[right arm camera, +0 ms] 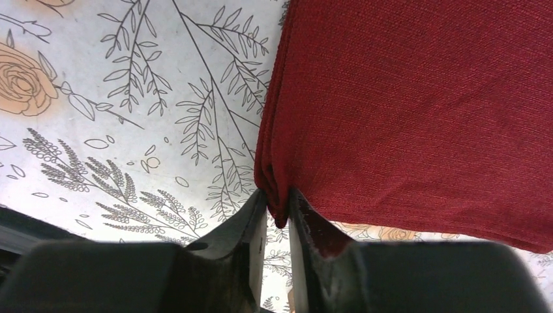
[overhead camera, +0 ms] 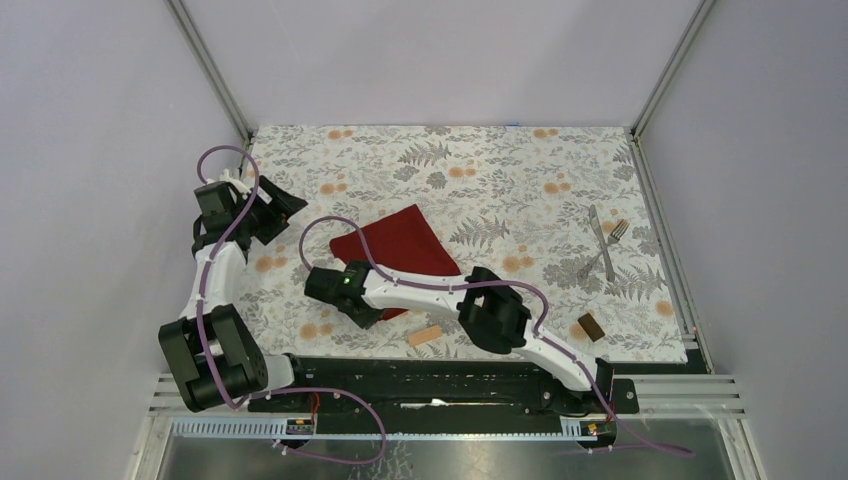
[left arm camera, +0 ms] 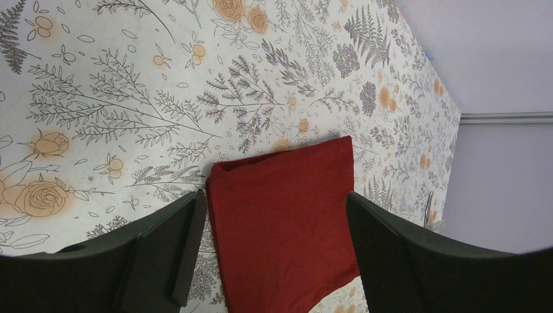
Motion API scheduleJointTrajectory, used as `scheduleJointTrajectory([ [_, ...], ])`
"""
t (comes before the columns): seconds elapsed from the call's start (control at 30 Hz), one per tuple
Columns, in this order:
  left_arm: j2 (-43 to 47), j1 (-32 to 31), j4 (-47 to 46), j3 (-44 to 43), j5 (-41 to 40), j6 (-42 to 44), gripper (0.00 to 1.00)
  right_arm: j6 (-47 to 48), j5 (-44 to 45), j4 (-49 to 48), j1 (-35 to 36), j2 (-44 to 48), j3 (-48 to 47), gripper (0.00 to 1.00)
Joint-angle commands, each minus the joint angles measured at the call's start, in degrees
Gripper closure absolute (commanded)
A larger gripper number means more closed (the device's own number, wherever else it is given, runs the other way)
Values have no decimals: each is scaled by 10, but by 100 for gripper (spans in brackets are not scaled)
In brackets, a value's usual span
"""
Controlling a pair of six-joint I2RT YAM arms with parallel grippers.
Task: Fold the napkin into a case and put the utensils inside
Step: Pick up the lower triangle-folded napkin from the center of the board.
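Note:
The dark red napkin [overhead camera: 400,243] lies folded on the flowered tablecloth, left of centre. My right gripper [overhead camera: 374,310] is at its near-left corner. In the right wrist view this gripper [right arm camera: 277,203] is shut on that corner of the napkin [right arm camera: 417,104], with the cloth bunched between the pads. My left gripper [overhead camera: 285,218] hovers to the left of the napkin, apart from it. It stands open [left arm camera: 274,199], and its own view shows the napkin [left arm camera: 283,228] beyond the gap. The utensils, a knife [overhead camera: 597,232] and a fork [overhead camera: 608,248], lie crossed at the far right.
A tan block [overhead camera: 425,335] lies near the front edge beside the right arm. A brown block [overhead camera: 590,326] sits at the front right. Metal rails and grey walls border the tablecloth [overhead camera: 500,170] on three sides.

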State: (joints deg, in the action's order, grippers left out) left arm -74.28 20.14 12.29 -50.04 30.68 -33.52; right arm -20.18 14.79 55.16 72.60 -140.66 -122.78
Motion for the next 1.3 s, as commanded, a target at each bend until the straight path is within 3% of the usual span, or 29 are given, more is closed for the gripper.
scheduleJointTrajectory([
  [0.0,6,4,-29,2,7,-2,16,1,52,16,-3,-33,3,80],
  [0.07,4,4,-30,4,8,-2,16,5,52,-5,-2,-6,20,86],
  [0.2,-7,5,-31,10,7,-8,16,2,3,-138,-13,101,118,100],
  [0.33,-30,5,-3,23,-34,-53,17,-25,-65,-292,-42,212,271,100],
  [0.47,-47,4,-19,68,-8,-94,15,-56,-123,-402,-73,291,372,100],
  [0.6,-71,3,-86,127,56,-130,5,-71,-146,-437,-89,329,415,100],
  [0.8,-114,-6,-215,200,111,-201,4,-90,-147,-474,-99,369,463,100],
  [1.03,-156,-27,-272,222,89,-225,13,-95,-146,-494,-105,399,498,100],
  [1.27,-190,-50,-298,210,58,-237,35,-103,-167,-518,-110,414,531,100],
])
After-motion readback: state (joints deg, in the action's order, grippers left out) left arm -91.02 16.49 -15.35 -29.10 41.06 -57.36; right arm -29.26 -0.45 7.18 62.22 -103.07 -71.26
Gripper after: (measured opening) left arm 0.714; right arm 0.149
